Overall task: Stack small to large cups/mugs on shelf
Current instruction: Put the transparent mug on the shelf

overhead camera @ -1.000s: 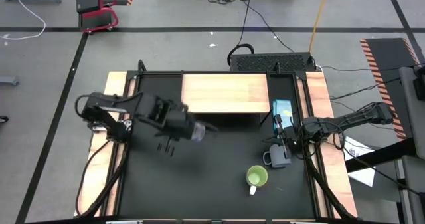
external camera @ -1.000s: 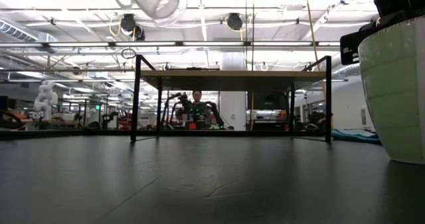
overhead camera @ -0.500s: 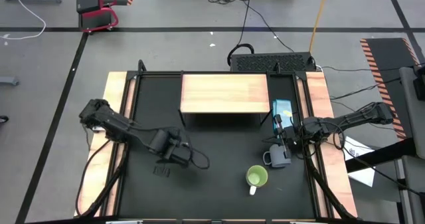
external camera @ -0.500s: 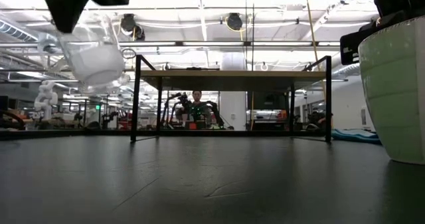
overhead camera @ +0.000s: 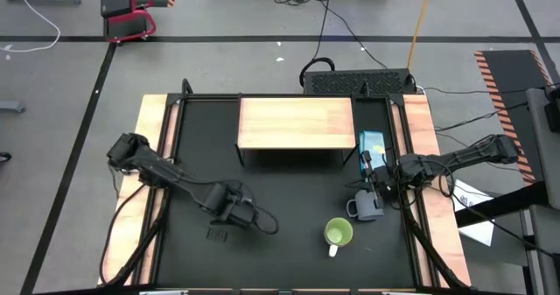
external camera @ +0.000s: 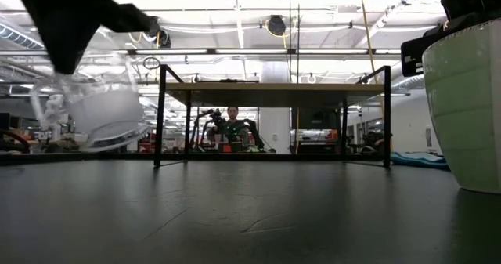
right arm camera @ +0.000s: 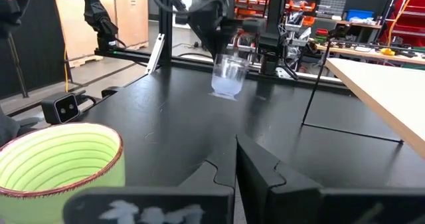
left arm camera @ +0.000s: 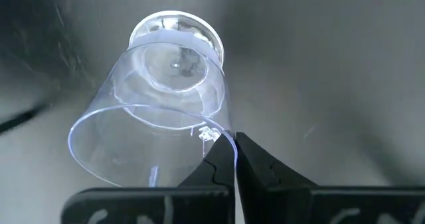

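The left arm reaches from its base at the left edge out over the middle of the bench, wrist angled downward. The left end effector (overhead camera: 234, 209) has its fingers (left arm camera: 222, 171) pinched together on the rim of the glass cup (left arm camera: 156, 131), which hangs tilted. The right arm lies folded at the right edge, its right end effector (overhead camera: 374, 186) closed and holding nothing.

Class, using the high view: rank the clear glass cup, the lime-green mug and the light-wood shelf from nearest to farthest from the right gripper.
From the right gripper:
1. Lime-green mug, just in front of it, on the table's near side.
2. Light-wood shelf, at the table's far edge, middle.
3. Clear glass cup, held by the left gripper, left of centre.
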Robot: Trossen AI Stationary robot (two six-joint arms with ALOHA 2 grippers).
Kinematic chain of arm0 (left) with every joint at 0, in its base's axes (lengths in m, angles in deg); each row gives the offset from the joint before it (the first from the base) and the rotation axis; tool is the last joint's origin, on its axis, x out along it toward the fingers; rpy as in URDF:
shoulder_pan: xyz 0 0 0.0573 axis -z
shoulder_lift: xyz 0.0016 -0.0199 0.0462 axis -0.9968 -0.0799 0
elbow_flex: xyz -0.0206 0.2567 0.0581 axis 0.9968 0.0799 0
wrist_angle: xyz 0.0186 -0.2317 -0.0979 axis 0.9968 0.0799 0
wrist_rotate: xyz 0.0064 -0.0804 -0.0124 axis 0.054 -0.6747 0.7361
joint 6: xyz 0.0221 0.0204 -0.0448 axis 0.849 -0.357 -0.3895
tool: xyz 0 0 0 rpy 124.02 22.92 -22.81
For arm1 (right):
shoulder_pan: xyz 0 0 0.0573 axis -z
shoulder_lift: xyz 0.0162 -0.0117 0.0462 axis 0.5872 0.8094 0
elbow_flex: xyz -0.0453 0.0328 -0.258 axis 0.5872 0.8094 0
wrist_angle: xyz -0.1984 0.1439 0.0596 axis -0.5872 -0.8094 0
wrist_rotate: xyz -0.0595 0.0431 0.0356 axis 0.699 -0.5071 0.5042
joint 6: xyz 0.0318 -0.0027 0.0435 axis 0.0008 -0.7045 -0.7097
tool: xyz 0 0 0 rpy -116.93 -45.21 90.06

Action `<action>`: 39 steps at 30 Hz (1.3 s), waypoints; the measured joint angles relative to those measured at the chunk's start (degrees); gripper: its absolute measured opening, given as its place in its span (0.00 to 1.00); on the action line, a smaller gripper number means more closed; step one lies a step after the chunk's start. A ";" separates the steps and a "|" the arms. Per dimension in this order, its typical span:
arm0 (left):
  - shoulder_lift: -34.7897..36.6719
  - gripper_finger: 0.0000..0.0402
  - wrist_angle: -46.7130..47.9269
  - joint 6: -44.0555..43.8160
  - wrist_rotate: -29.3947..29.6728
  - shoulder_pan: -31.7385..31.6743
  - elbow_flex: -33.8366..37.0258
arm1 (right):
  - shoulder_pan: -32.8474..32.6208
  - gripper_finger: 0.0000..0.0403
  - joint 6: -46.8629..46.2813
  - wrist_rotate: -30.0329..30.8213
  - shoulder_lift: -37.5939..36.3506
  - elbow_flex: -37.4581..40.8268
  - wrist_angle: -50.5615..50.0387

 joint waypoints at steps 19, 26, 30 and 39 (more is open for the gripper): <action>-6.14 0.00 3.62 0.59 -0.27 0.07 0.25 | -0.01 0.00 0.45 0.00 0.02 0.00 0.35; -6.27 0.00 3.74 1.88 0.07 -0.12 0.19 | -0.01 0.00 0.52 0.00 0.02 -0.01 0.35; -6.34 0.02 5.23 1.94 0.16 -0.28 0.20 | 0.01 0.00 0.55 0.00 0.04 -0.02 0.35; -6.37 0.05 5.13 1.89 0.14 -0.28 0.04 | 0.00 0.00 0.55 0.00 0.04 -0.02 0.35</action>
